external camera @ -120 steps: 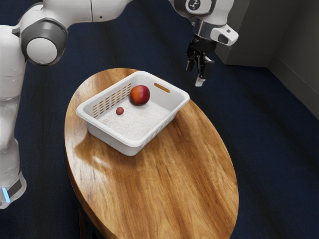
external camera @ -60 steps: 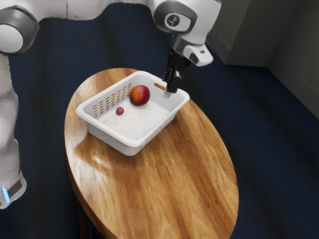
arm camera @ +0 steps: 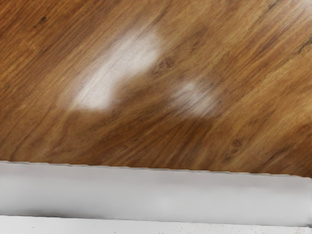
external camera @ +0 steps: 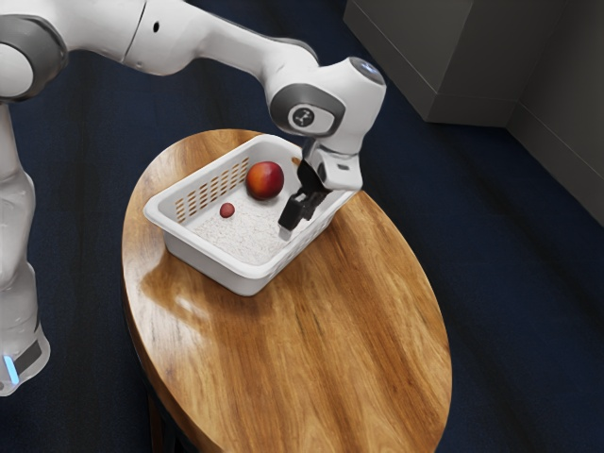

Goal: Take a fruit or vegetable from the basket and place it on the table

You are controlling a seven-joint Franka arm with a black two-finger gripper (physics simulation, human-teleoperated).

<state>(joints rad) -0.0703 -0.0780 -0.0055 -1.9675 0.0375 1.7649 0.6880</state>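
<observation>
- Just above the exterior view's centre, my claw [external camera: 289,225] hangs tilted by the long side of the white plastic basket [external camera: 209,266]; whether it is released or clenched, I cannot tell.
- Upper middle of that frame: the large red-orange fruit [external camera: 265,180] sits inside the basket, near the small red fruit [external camera: 227,210].
- Around the basket spreads the glossy wooden table [external camera: 359,349], beside its pale wall in my wrist view.

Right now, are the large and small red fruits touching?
Apart: in the exterior view, part of the basket shows between the large fruit and the small fruit.
</observation>
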